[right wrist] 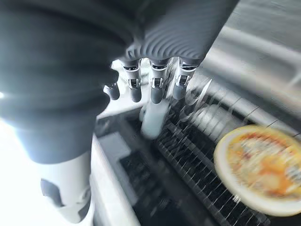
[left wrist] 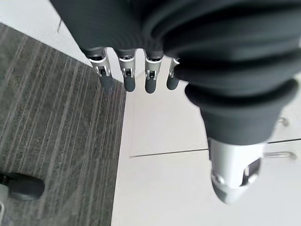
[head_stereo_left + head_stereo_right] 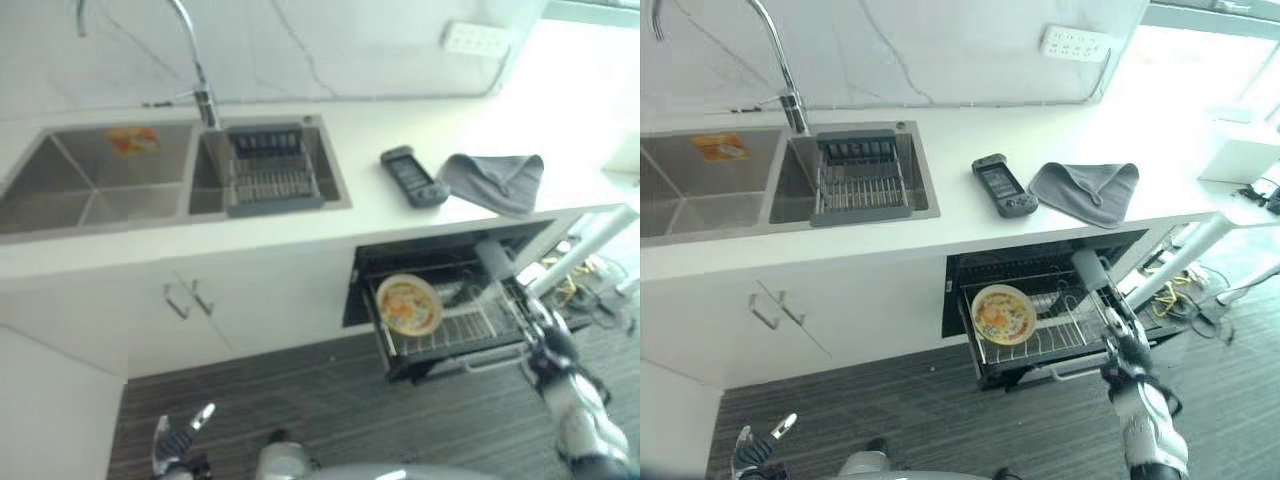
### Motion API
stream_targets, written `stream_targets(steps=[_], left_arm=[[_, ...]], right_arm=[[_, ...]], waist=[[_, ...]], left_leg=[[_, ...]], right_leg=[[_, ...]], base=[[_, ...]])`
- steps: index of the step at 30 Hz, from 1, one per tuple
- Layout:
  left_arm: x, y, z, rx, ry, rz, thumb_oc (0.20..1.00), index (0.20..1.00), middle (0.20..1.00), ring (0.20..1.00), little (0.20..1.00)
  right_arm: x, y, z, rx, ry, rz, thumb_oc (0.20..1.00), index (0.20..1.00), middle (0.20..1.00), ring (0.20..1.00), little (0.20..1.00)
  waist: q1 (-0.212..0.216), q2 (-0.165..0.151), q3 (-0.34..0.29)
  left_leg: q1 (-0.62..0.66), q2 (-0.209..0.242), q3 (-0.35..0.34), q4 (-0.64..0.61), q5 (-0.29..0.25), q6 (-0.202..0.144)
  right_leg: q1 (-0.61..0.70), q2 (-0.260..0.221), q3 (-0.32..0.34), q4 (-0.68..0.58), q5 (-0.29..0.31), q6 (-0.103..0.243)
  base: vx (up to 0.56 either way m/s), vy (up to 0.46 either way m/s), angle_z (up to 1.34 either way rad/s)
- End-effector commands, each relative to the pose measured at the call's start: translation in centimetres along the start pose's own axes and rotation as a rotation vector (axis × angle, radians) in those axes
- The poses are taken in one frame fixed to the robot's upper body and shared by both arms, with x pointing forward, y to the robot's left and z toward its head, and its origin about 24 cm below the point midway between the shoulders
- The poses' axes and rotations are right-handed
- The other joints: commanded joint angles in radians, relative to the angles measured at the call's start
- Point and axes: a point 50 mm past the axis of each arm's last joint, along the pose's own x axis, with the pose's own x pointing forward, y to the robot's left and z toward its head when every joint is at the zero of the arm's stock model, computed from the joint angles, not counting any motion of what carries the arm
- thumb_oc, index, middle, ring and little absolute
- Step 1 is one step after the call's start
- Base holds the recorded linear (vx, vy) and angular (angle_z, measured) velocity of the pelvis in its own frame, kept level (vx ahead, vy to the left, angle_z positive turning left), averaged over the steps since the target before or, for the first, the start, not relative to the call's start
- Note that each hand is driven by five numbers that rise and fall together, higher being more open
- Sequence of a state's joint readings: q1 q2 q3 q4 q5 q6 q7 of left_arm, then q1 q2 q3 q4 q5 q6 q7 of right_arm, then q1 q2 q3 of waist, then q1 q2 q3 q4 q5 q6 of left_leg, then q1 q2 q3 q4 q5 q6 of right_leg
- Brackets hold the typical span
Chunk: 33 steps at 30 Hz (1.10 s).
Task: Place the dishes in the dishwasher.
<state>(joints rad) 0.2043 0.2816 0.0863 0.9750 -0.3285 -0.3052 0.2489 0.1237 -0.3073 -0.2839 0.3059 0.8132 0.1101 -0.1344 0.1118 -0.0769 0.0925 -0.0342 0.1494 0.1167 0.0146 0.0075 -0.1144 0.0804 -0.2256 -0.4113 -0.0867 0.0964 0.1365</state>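
Nearest you, your left hand [image 3: 172, 440] hangs low over the dark striped floor [image 3: 920, 410] by the white cabinet doors [image 3: 790, 320], fingers straight and apart, holding nothing; it looks parked out of the way, well apart from the work.

To your right, your right hand [image 3: 1127, 355] sits at the front right corner of the pulled-out dishwasher rack [image 3: 1065, 340]. Its wrist view shows the fingers [image 1: 157, 92] relaxed and spread above the wires, gripping nothing. You cannot tell whether it touches the rack's rim.

The plate [image 3: 1003, 314], yellow with an orange pattern, already lies in the left part of that rack, leaning against the tines, so this dish looks placed. A pale cylinder [image 3: 1090, 268], probably a cup, stands at the rack's right rear, just ahead of your hand; mind it if you push or withdraw.

The rack juts out beyond the counter edge, leaving free floor in front for stepping back.

Further off, on the white counter [image 3: 940, 215], a dark handheld device [image 3: 1004, 187] and a folded grey cloth [image 3: 1085, 192] lie near each other above the dishwasher. Beyond and left, the sink [image 3: 710, 190] holds a dark drying rack [image 3: 860, 178] beside the tap [image 3: 780, 60].
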Motion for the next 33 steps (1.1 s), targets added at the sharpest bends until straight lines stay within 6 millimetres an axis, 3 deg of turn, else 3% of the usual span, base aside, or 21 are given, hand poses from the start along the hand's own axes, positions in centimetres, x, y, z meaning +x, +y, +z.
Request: stream_targets(steps=[1, 4, 9, 17, 21, 24, 28, 30, 32, 33], left_arm=[[0.9, 0.5, 1.7, 0.040, -0.060, -0.007, 1.000, 1.000, 1.000, 1.000, 1.000], [0.6, 0.3, 0.9, 0.019, -0.038, 0.006, 1.000, 1.000, 1.000, 1.000, 1.000], [0.6, 0.0, 1.1, 0.027, -0.035, 0.012, 1.000, 1.000, 1.000, 1.000, 1.000], [0.8, 0.7, 1.2, 0.069, -0.030, 0.008, 1.000, 1.000, 1.000, 1.000, 1.000], [0.4, 1.0, 0.5, 0.086, -0.018, 0.013, 1.000, 1.000, 1.000, 1.000, 1.000], [0.3, 1.4, 0.3, 0.071, -0.016, 0.041, 1.000, 1.000, 1.000, 1.000, 1.000], [0.3, 1.9, 0.5, 0.012, -0.019, 0.069, 1.000, 1.000, 1.000, 1.000, 1.000], [0.2, 1.7, 0.5, -0.033, -0.023, 0.071, 1.000, 1.000, 1.000, 1.000, 1.000], [0.0, 1.7, 0.0, -0.067, -0.006, 0.061, 1.000, 1.000, 1.000, 1.000, 1.000], [-0.2, 1.4, -0.4, -0.059, 0.003, 0.033, 1.000, 1.000, 1.000, 1.000, 1.000]], right_arm=[[0.8, 3.2, 5.1, -0.010, -0.272, 0.043, 1.000, 1.000, 1.000, 1.000, 1.000], [0.6, 3.7, 4.4, -0.020, -0.258, 0.014, 1.000, 1.000, 1.000, 1.000, 1.000], [0.6, 3.2, 4.8, -0.105, -0.271, -0.061, 1.000, 1.000, 1.000, 1.000, 1.000], [0.1, 0.0, 3.1, -0.248, -0.198, -0.145, 1.000, 1.000, 1.000, 1.000, 1.000], [-0.3, 0.2, 3.8, -0.260, -0.276, -0.142, 1.000, 1.000, 1.000, 1.000, 1.000], [-0.6, 0.4, 3.3, -0.308, -0.249, -0.105, 1.000, 1.000, 1.000, 1.000, 1.000], [0.0, 0.7, 1.9, -0.367, -0.134, -0.042, 1.000, 1.000, 1.000, 1.000, 1.000], [0.2, 1.3, 2.0, -0.356, -0.147, -0.023, 1.000, 1.000, 1.000, 1.000, 1.000], [0.3, 1.6, 2.0, -0.367, -0.157, -0.015, 1.000, 1.000, 1.000, 1.000, 1.000], [0.1, 1.5, 2.0, -0.373, -0.157, -0.017, 1.000, 1.000, 1.000, 1.000, 1.000]], waist=[[-0.014, 0.016, 0.022], [-0.042, 0.030, 0.009], [-0.051, 0.035, 0.004], [-0.066, 0.037, 0.000], [-0.069, 0.044, -0.003], [-0.070, 0.047, -0.004], [-0.053, 0.045, 0.020], [-0.034, 0.039, 0.048], [-0.025, 0.037, 0.062], [-0.017, 0.037, 0.068]], left_leg=[[0.045, 0.047, 0.037, -0.102, 0.115, -0.014], [0.067, 0.057, 0.045, -0.102, 0.112, -0.017], [0.086, 0.065, 0.027, -0.102, 0.100, -0.021], [0.103, 0.088, 0.014, -0.102, 0.099, -0.034], [0.105, 0.100, 0.006, -0.102, 0.102, -0.039], [0.108, 0.113, -0.002, -0.102, 0.105, -0.044], [0.112, 0.142, -0.012, -0.083, 0.149, -0.063], [0.052, 0.147, -0.034, 0.024, 0.184, -0.068], [0.016, 0.127, -0.053, 0.071, 0.176, -0.062], [0.006, 0.087, -0.017, 0.019, 0.157, -0.047]], right_leg=[[0.026, -0.052, -0.004, 0.003, 0.072, 0.072], [0.030, -0.043, 0.031, 0.003, 0.055, 0.064], [0.044, -0.040, 0.047, 0.007, 0.039, 0.061], [0.057, -0.024, 0.058, 0.006, 0.024, 0.055], [0.062, -0.004, 0.065, 0.002, 0.010, 0.041], [0.057, 0.015, 0.080, -0.001, 0.003, 0.028], [0.060, 0.061, 0.109, -0.001, -0.007, -0.008], [0.070, 0.075, 0.108, -0.001, -0.012, -0.025], [0.077, 0.079, 0.098, -0.001, -0.015, -0.031], [0.086, 0.077, 0.077, -0.001, -0.015, -0.020]], base=[[0.08, 0.052, 0.07], [0.07, 0.056, -0.11], [0.04, -0.026, -0.10], [0.04, -0.107, 0.03], [0.01, -0.099, 0.01], [0.00, -0.181, -0.01], [-0.01, -0.192, -0.05], [-0.03, -0.156, -0.11], [0.04, -0.011, -0.02], [0.14, 0.103, 0.15]])
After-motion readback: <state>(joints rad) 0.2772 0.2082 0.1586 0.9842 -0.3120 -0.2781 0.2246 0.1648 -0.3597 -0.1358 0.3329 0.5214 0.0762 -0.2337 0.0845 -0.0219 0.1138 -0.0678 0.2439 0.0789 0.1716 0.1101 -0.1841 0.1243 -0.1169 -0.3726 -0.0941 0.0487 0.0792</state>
